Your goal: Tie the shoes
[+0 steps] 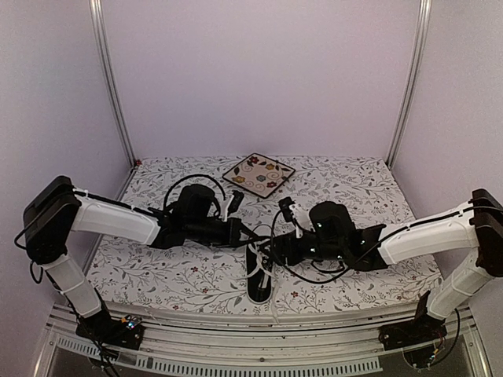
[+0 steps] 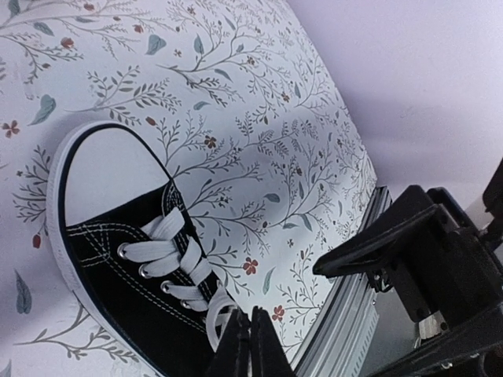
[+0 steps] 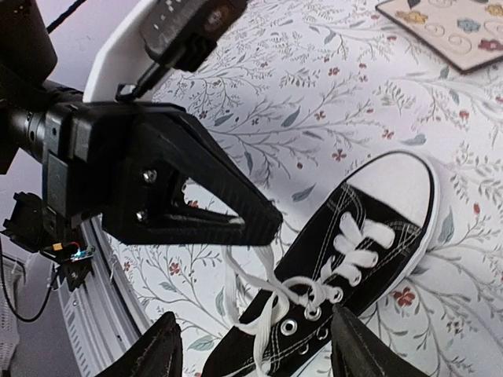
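The shoe (image 1: 259, 287) is a small black canvas sneaker with white laces and a white toe cap, lying near the table's front edge between the two arms. It also shows in the left wrist view (image 2: 134, 267) and the right wrist view (image 3: 377, 220). My left gripper (image 1: 253, 234) (image 2: 251, 338) is shut just above the shoe's tongue. In the right wrist view a loose lace (image 3: 263, 267) runs up from the top eyelets into its tip (image 3: 266, 224). My right gripper (image 1: 271, 251) (image 3: 259, 349) stands open, its fingers straddling the shoe's top eyelets and touching nothing.
A square floral plate (image 1: 258, 173) (image 3: 456, 31) lies at the back of the flower-patterned table cloth (image 1: 354, 188). The metal rail of the table's near edge (image 2: 354, 298) runs close in front of the shoe. The right arm's wrist (image 2: 424, 259) hangs close to my left gripper.
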{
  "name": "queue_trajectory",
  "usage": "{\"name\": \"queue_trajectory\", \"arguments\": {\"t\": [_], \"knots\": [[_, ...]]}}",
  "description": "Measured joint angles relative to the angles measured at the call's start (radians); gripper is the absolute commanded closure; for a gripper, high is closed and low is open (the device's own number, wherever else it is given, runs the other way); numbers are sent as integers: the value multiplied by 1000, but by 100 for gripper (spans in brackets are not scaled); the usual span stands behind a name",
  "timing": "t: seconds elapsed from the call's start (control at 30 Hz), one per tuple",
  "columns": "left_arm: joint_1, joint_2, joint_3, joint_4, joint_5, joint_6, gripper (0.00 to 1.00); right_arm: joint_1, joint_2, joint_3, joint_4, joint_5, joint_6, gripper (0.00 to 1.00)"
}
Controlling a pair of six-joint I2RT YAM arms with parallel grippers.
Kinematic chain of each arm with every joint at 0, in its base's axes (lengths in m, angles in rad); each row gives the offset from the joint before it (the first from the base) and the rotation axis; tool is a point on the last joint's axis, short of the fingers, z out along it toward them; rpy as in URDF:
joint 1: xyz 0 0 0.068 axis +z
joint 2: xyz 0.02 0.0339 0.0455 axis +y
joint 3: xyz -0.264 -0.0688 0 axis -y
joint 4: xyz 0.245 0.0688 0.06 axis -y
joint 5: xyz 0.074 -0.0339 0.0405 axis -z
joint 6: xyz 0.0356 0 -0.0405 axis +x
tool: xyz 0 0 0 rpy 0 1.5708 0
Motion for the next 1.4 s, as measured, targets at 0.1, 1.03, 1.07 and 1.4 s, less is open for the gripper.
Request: {"name": "queue_trajectory", "arguments": {"t": [0.1,1.03,1.07,1.4], "knots": [[0,-11,-19,9,0,-8,100,0,-7,-52,8,-45,5,42],[-24,-29,-62,21,-15,-37,100,-14,143,-224,196,-235,-11,60],[-25,-29,-62,18,-17,-37,100,-14,147,-223,198,-233,-18,65],[-41,-45,-62,-5,-34,-37,100,-26,159,-203,210,-211,-57,98]]}}
